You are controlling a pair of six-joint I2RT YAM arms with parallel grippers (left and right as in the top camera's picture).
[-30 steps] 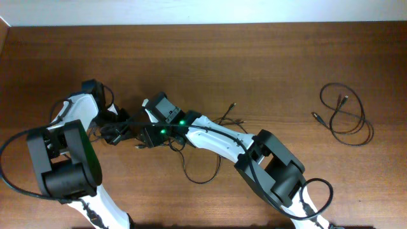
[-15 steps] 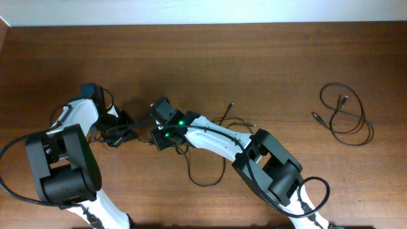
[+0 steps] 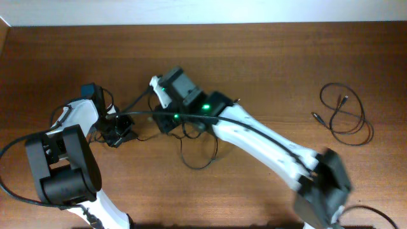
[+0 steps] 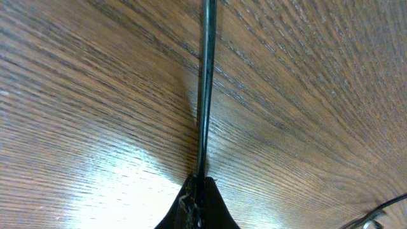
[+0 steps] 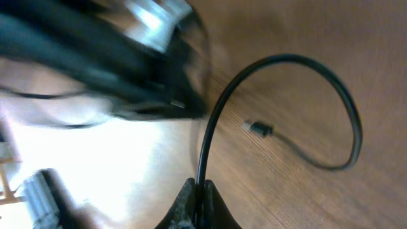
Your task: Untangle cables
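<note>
A tangle of thin black cables [image 3: 194,149] lies on the wooden table between the two arms. My left gripper [image 3: 119,133] is shut on one cable [image 4: 205,95], which runs straight and taut away from the jaws [image 4: 199,186] over the wood. My right gripper [image 3: 166,121] is shut on another cable [image 5: 286,58]; from the jaws [image 5: 202,189] it arcs up and round to a small plug [image 5: 259,130] hanging in the air. The right wrist view is blurred on its left side. A separate looped cable [image 3: 343,114] lies alone at the far right.
The right arm [image 3: 267,143] stretches diagonally from the bottom right across the table's middle. The left arm's base [image 3: 63,172] stands at the bottom left. A pale wall edge [image 3: 203,11] borders the table's far side.
My right gripper has closed on a cable and moved up and to the right, its arm swinging with it. The loop below it has shifted. The left gripper stayed shut in place.
</note>
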